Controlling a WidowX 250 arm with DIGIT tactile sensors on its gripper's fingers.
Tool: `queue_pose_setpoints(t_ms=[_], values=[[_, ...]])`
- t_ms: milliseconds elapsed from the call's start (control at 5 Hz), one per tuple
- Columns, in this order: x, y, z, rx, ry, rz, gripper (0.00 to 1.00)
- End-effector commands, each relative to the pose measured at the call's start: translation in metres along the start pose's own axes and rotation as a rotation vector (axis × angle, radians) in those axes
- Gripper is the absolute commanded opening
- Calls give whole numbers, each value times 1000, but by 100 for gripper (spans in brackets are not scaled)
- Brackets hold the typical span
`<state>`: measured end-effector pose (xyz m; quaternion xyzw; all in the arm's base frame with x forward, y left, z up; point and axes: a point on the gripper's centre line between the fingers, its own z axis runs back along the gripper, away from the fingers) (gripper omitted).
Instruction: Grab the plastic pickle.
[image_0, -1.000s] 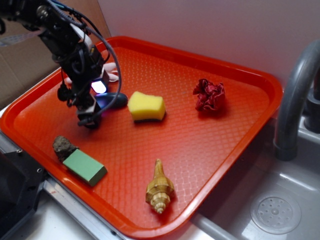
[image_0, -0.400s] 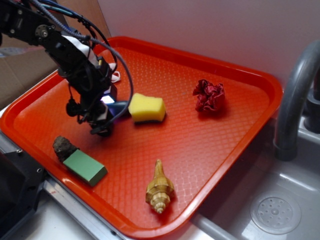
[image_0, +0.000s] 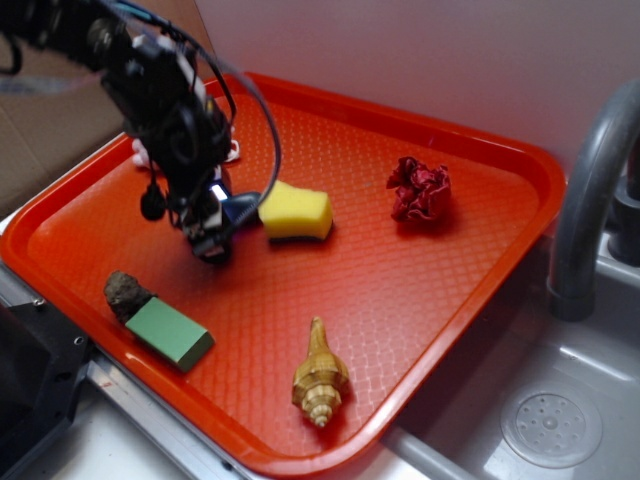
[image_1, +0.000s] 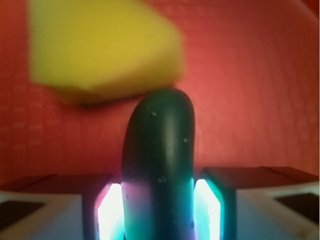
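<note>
The plastic pickle (image_0: 243, 208) is a dark, glossy oval lying on the red tray (image_0: 420, 290), just left of the yellow sponge (image_0: 294, 212). My gripper (image_0: 212, 240) is down at the tray over the pickle's left end, and the arm hides most of it. In the wrist view the pickle (image_1: 160, 145) runs straight out between my jaws, its far end touching the sponge (image_1: 100, 50). The gripper (image_1: 159, 200) is shut on it. Both lit pads (image_1: 110, 210) press against its sides.
A brown rock (image_0: 126, 294) and a green block (image_0: 170, 333) lie at the tray's near left edge. A seashell (image_0: 319, 380) lies near the front and a crumpled red ball (image_0: 418, 190) at the back right. A grey faucet (image_0: 585, 200) and sink stand to the right.
My gripper has moved right and forward along the tray toward the sponge and now has the pickle between its jaws. The pickle still lies on the tray.
</note>
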<state>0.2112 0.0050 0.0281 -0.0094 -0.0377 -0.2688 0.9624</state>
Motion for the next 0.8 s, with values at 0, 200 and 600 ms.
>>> queue_pose_setpoints(t_ms=[0, 200, 600], values=[[7, 37, 112, 102, 70, 515, 0], [-6, 27, 163, 68, 10, 767, 0], [9, 4, 261, 92, -62, 802, 0]])
